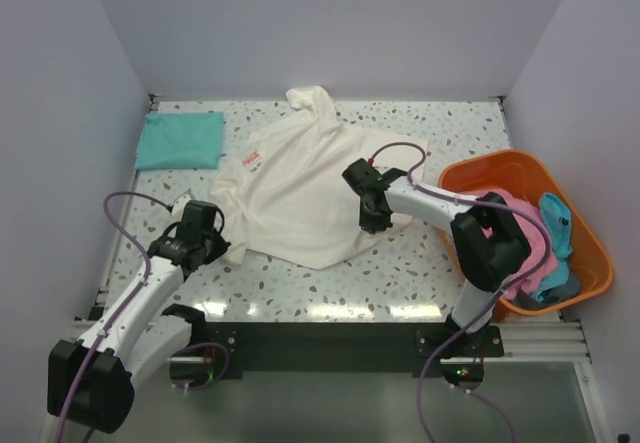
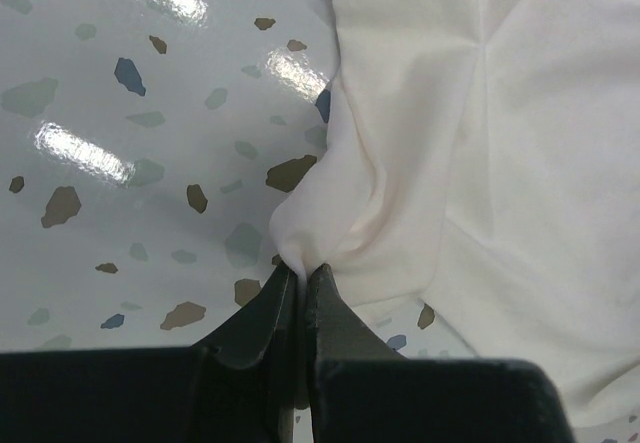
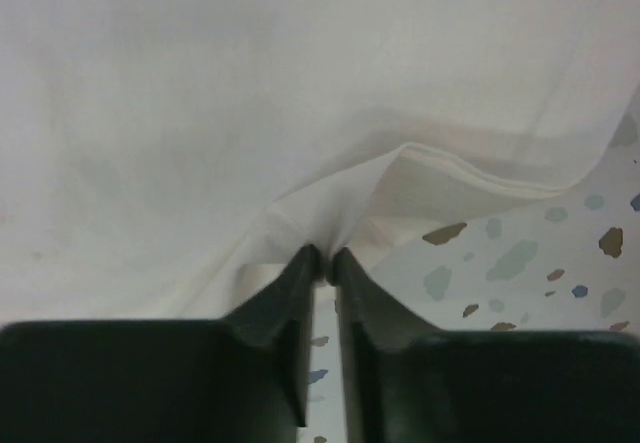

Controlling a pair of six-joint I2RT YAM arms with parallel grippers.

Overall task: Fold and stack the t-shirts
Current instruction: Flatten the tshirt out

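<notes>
Pinching large cream cloth t-shirt (image 1: 300, 178) | left jaws, right jaws each clamped on a thin edge bunch | risk: shallow bite could slip, skewing fold.

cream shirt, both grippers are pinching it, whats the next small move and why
Probably open the right gripper and re-grip the edge, keeping the left still. The left gripper is shut on one bunched edge of the cream shirt, the right gripper on the opposite edge, and the shirt lies rumpled and askew on the table; a fresh grip on the edge should let it be pulled flat for folding.
</notes>
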